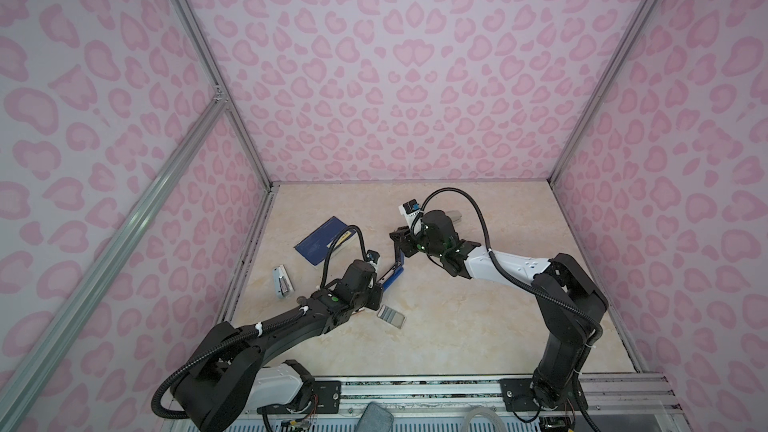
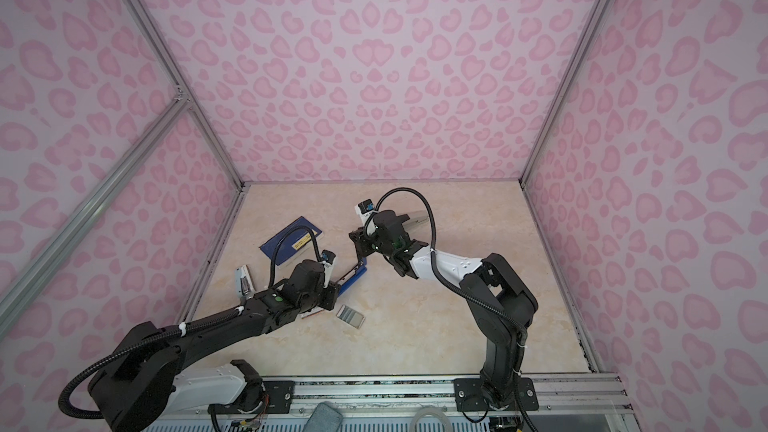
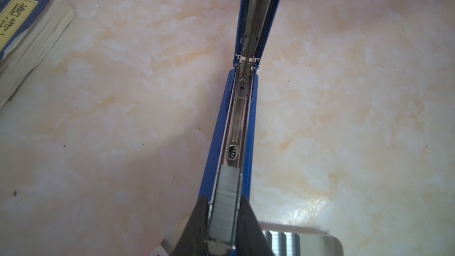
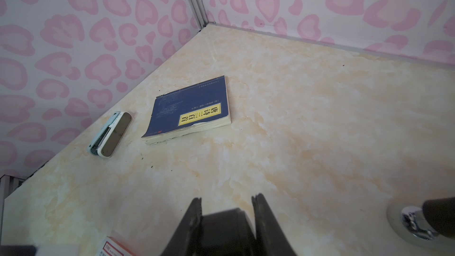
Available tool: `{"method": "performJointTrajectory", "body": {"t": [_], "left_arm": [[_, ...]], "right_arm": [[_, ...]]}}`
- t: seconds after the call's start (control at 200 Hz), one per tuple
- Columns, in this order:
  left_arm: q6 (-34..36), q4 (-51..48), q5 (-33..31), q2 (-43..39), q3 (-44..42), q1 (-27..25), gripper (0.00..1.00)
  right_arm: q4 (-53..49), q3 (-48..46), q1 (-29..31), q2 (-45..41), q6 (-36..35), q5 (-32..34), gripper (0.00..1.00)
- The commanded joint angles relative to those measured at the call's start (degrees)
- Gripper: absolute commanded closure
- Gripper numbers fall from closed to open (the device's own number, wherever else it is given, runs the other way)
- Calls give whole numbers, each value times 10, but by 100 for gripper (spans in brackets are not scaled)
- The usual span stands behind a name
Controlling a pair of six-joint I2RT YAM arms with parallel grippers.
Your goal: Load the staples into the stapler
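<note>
close up by my left wrist camera, my left gripper (image 3: 223, 199) has its two black fingers (image 3: 200, 217) squeezed on a strip of staples (image 3: 227, 181). the strip is silvery grey and lies along the open groove of the blue stapler (image 3: 215, 144). i cannot tell if it sits all the way down in the groove. past the end of the strip the groove is bare and shiny up to the hinge.

the stapler's bottom half lies flat on the table (image 1: 457, 326), near the middle. its top half, the lid, is swung up and stands almost straight up in both top views. my right gripper (image 4: 227, 201) pinches the top end of that lid, one finger on each side, and holds it up.

just beside my left gripper lies the white tray (image 1: 390, 316) with more grey strips in it. the white sleeve (image 4: 114, 247) with the red label lies on the table close by; only its corner shows in my right wrist camera.

farther off, toward the left wall, a dark blue book (image 4: 189, 109) with a yellow label lies closed and flat. nearer the wall lies a small pale green and white thing (image 4: 110, 134), a little apart from the book.
</note>
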Motion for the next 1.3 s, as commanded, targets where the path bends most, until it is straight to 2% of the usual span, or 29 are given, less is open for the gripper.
{"method": "performJointTrajectory", "body": {"t": [0.0, 0.47, 1.295], "left_arm": [[-13, 76, -10, -4, 12, 1, 90], [-11, 75, -14, -5, 18, 1, 90], [-12, 72, -19, -20, 23, 1, 91]], "right_arm": [[-18, 0, 16, -5, 47, -53, 68], [-29, -5, 39, -15, 43, -51, 68], [6, -32, 65, -34, 68, -63, 61]]}}
